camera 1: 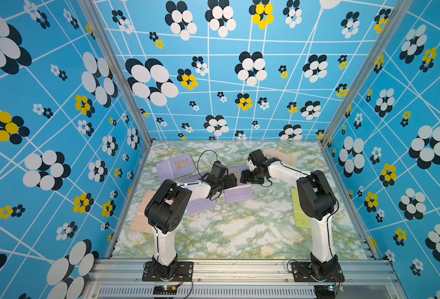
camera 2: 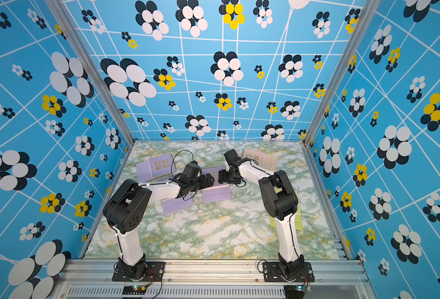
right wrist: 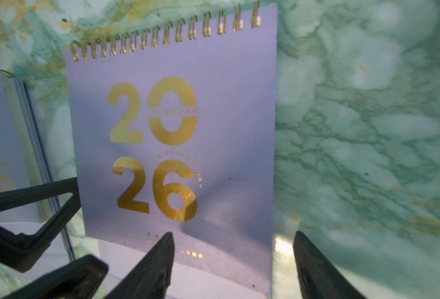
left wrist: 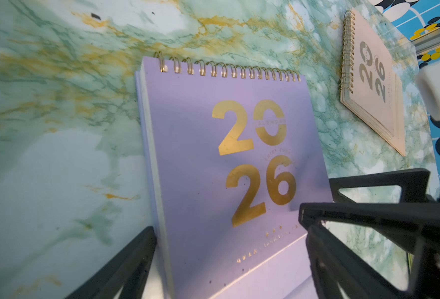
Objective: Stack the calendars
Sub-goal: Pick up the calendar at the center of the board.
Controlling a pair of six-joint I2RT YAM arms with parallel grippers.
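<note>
— Inside a booth of blue walls point(camera 1: 213, 77) crossed by white lines and strewn with black, white and yellow flowers, squared off by aluminium posts point(camera 1: 116, 72). And below?

— A table point(camera 1: 226, 233) in green-and-white marble pattern, veined with gold. Along its front, an aluminium rail point(camera 1: 239, 266) carrying both arm bases.

— Count of things on it?

— Six calendars point(camera 2: 160, 164), spiral-bound, scattered, not yet in one pile. Three lavender:
- far lavender calendar point(camera 1: 180, 164) toward the back left, gold "20 26" face up
- shaded lavender calendar point(camera 1: 200, 205), partly hidden beneath the left arm point(camera 1: 167, 204)
- middle lavender calendar point(camera 1: 239, 194) at table centre

Two peach:
- back peach calendar point(camera 1: 286, 158) near the rear wall, behind the right arm point(camera 1: 314, 196)
- front peach calendar point(camera 1: 140, 217) close to the left wall

One yellow-green calendar point(camera 1: 301, 221), half hidden by the right arm.

— Arms?

— Two, tips close together over the middle lavender calendar, lying cover up. On the left gripper point(left wrist: 229, 259), fingers spread wide, one to either side of the calendar's near end, nothing clamped. On the right gripper point(right wrist: 234, 259), fingers parted too: one above the cover, one above bare table, the calendar's edge between. Contact with the cover: impossible to tell.
</note>
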